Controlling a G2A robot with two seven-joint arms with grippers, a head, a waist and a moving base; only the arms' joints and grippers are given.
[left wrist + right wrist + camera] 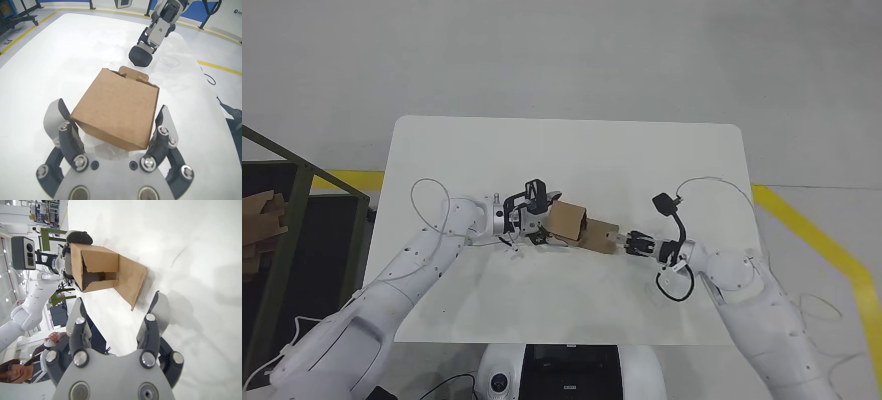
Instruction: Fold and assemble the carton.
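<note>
Fingers [63, 115] of my left gripper [112, 106] were at the two near corners of the carton [98, 256], one on each side, and that hand was fully open around the brown box near the middle of the white table [662, 150]. Past its closed panels the far end stood open. Two ragged inner flaps [94, 273] were turned inward around a dark gap, and the long outer flap [130, 281] stuck out toward my right gripper [118, 296]. That hand lay just beyond the flap's edge with its fingers spread apart, holding nothing. I judged the push on that flap to be the risky part. My left hand was open around the corners, so a shove from the far side could twist the box or slide it back through the pads. The torn edges of the inner flaps could also catch the outer flap and buckle it instead of letting it seat. The end of the box nearest my left palm was closed. I could not tell whether the bottom rested on the table, or whether either right fingertip touched the flap.
</note>
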